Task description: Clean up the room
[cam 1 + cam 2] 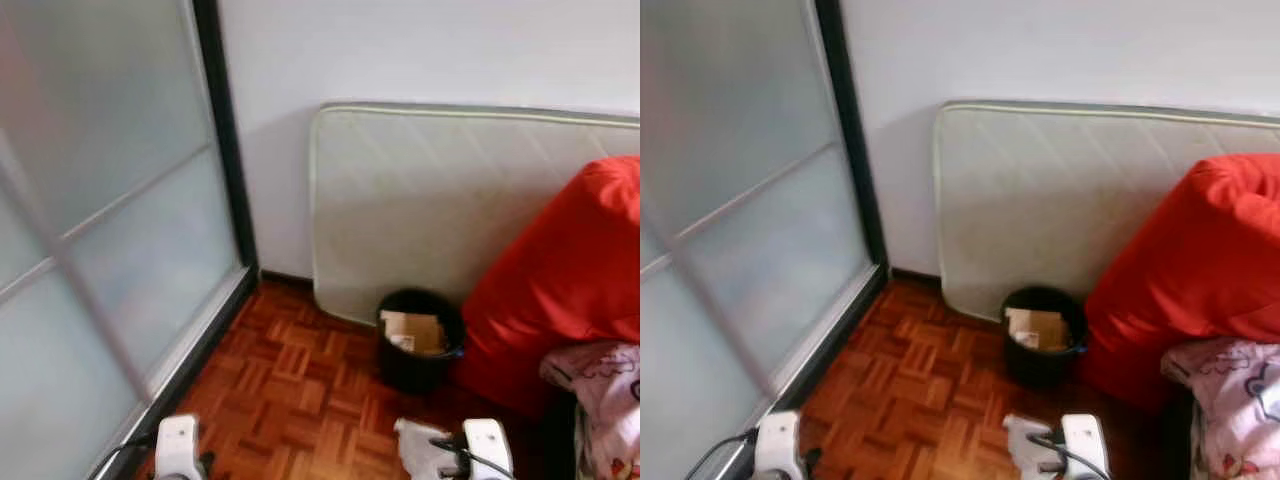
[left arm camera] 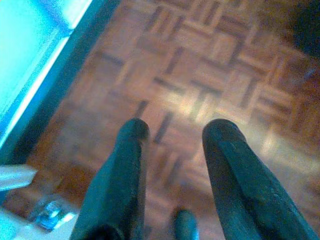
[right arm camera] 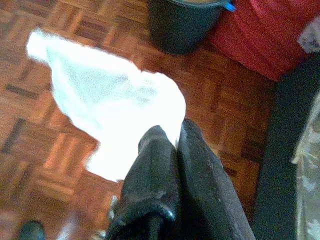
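Right gripper (image 3: pixel 172 137): we're clenching a crumpled white tissue (image 3: pixel 107 107) over the parquet (image 1: pixel 290 390), near the bin.
Left gripper (image 2: pixel 175 132): we're hanging released above bare floor.
Bin (image 1: pixel 420 340): round, black, holding cardboard, standing ahead against the mattress (image 1: pixel 440 200).
Sides: frosted glass door (image 1: pixel 110 230) running left, red cushion (image 1: pixel 570 270) crowding right.
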